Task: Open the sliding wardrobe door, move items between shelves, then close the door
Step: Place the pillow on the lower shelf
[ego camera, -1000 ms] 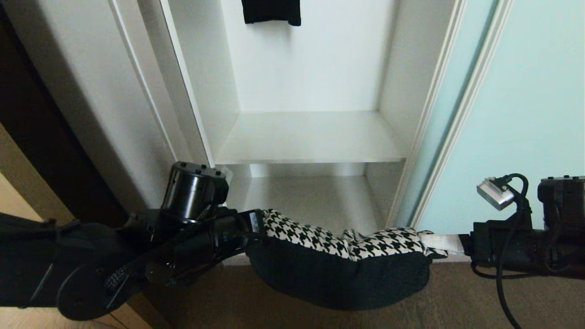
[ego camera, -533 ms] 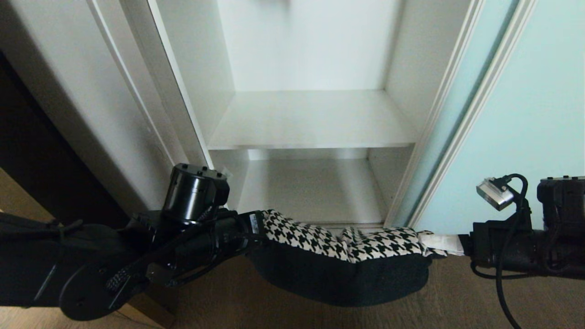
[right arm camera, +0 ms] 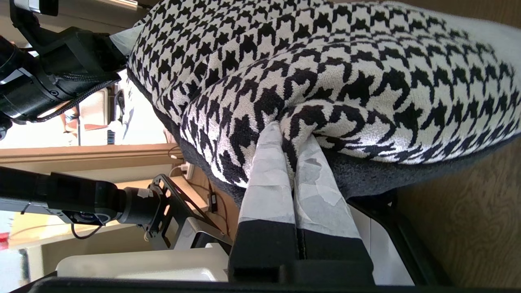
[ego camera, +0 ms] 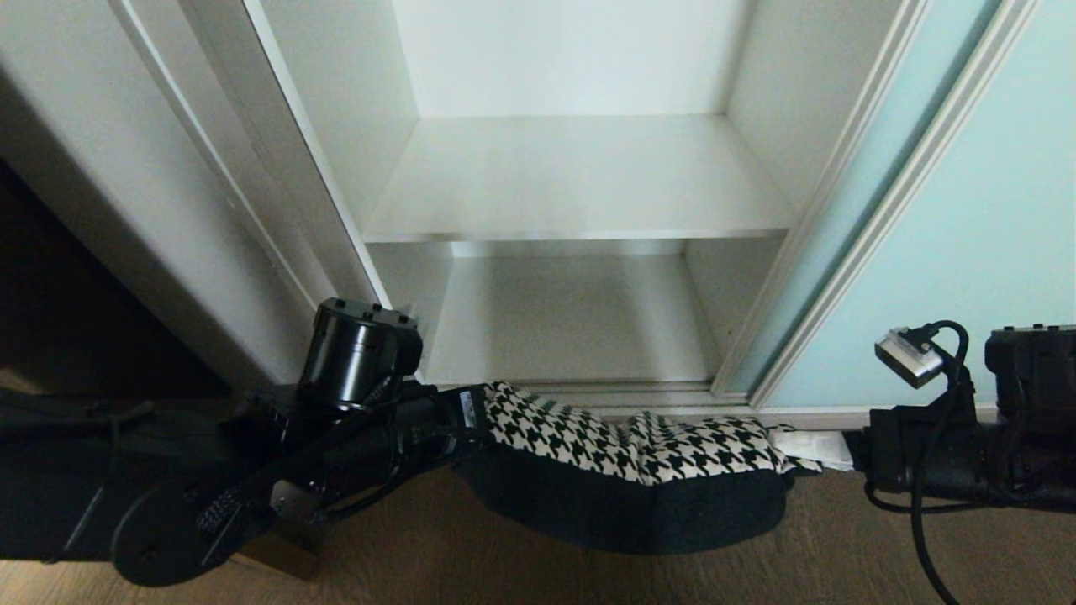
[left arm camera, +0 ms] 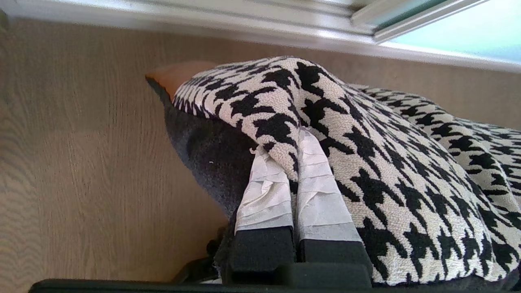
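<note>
Left pincer (left arm camera: 293, 162) and right pincer (right arm camera: 287, 162) each pinch a fabric fold of the sagging cushion (ego camera: 622, 470); soft, light, best gripped by its edges.

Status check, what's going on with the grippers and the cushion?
Left gripper and right gripper shut on cushion, held before wardrobe. Door open. Shelves bare, nothing in the way.

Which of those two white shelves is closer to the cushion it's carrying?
The lower shelf, the board just inside the floor track. The cushion hangs right before its front edge; the upper shelf sits higher and farther off. Both are bare.
</note>
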### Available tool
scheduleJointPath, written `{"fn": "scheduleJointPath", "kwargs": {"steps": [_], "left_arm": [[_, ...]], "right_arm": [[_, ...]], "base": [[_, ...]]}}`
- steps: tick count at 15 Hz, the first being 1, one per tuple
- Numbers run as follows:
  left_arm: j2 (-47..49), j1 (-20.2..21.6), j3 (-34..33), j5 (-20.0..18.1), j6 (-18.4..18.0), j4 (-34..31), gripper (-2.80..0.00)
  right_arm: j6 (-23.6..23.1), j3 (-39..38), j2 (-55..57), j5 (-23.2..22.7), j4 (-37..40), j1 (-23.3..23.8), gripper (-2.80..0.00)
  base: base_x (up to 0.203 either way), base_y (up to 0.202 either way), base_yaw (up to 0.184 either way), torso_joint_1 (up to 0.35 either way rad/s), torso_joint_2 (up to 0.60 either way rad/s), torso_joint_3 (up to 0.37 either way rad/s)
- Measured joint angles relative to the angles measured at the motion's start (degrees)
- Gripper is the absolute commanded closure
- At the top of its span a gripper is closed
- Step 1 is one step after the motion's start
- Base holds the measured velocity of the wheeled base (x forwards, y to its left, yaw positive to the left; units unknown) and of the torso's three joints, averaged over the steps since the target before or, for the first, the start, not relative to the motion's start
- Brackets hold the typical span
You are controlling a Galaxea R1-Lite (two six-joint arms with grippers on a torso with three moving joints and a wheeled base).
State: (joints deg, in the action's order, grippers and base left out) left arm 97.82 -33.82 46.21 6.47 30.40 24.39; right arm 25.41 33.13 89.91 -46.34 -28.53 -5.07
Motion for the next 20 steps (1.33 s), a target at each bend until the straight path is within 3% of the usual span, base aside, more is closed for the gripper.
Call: {"fn": "scheduleJointPath", "kwargs": {"steps": [11,15,20], "left_arm": [[4.3,0.0,1.1,0.0,0.0,-0.1,0.00],[6.5,0.7,6.3,0.4,-1.4,-0.8,0.00],[9.4,5.6,14.8,1.2,-2.8,-0.5,0.00]], "right_arm": [[0.0,1.8,4.0,0.2,-2.9,-0.1,0.00],[0.1,8.1,8.4,1.1,-2.5,-0.5,0.00],[0.2,19.8,13.9,2.0,-1.0,-0.8,0.00]], "base": [[0.000,0.000,0.000,0.003,0.00,-0.117],[0.000,0.000,0.000,0.000,0.00,0.000],[0.000,0.000,0.000,0.000,0.00,0.000]]}}
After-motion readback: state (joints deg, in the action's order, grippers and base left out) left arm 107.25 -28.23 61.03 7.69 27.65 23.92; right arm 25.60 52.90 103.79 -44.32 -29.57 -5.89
